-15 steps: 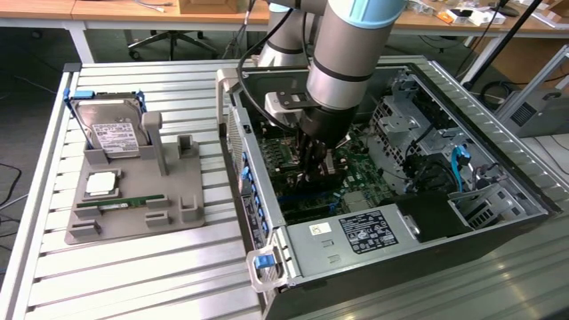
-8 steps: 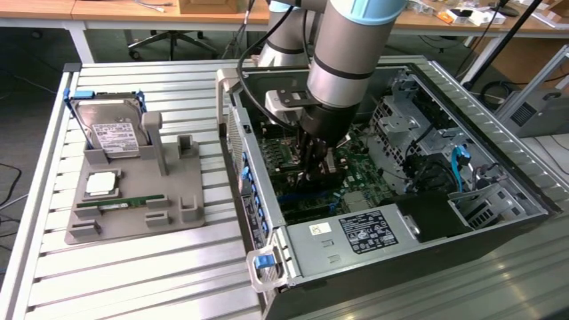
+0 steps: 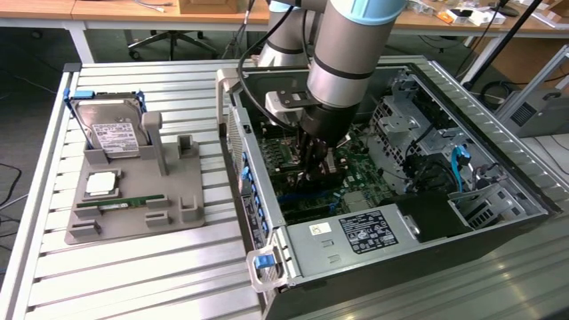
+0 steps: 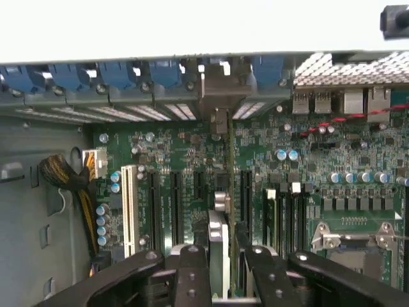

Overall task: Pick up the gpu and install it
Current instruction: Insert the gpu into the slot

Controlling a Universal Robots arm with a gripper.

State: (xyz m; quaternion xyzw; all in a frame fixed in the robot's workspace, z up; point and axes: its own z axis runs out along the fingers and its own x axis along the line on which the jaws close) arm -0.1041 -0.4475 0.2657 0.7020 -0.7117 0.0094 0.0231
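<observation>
- GPU work happens inside a large open computer case (image 3: 498,220), which lies on its side on a slatted metal table (image 3: 133,267) and takes up the exterior view's right half.
- One robot arm (image 3: 351,53) reaches straight down into the middle of the case, over the green motherboard (image 3: 356,170).
- Beside the case, toward the exterior view's left, a grey holder tray (image 3: 182,180) carries a silver hard drive (image 3: 111,130) with a white label, propped upright, and a narrow green RAM stick (image 3: 124,201) lying flat.
- At the arm's end, the gripper (image 4: 225,256) is clamped on the gpu (image 4: 231,192), its black fingers (image 4: 192,268) pressing either side of the thin card.
- In the wrist view the card is seen edge-on, standing upright on the motherboard among the long black expansion slots (image 4: 174,204), with its silver end bracket (image 4: 219,89) up against the case's rear wall beside the blue slot clips (image 4: 115,73).
- Whether the card is fully seated in a slot cannot be told.
</observation>
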